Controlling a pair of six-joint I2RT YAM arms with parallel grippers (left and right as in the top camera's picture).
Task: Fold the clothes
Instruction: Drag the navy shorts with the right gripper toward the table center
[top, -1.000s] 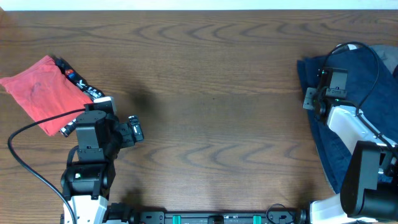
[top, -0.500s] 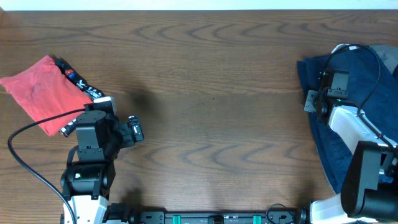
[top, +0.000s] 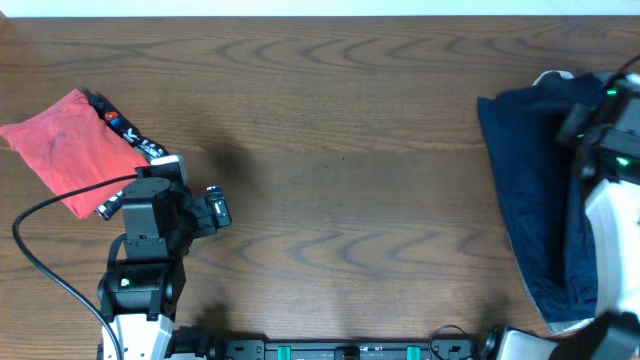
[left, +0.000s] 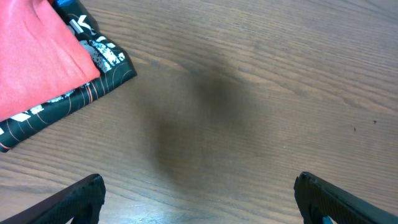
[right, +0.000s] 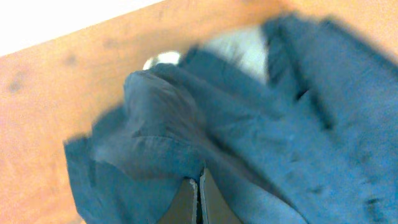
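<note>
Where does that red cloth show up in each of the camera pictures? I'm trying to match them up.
Overhead: the red cloth lies at the far left of the table.
Left wrist: it fills the top left corner.
Right wrist: not in it; only the blue garment shows.
Shared landmark: the black patterned cloth under its edge, seen in overhead and left wrist.

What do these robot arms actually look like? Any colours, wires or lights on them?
Both are chunky black blocks above white housings. The left arm trails a thick black cable and shows a small green light near its base. The left gripper has dark, blunt fingers. The right arm is blurred, with three green lights on its black upper part.
</note>
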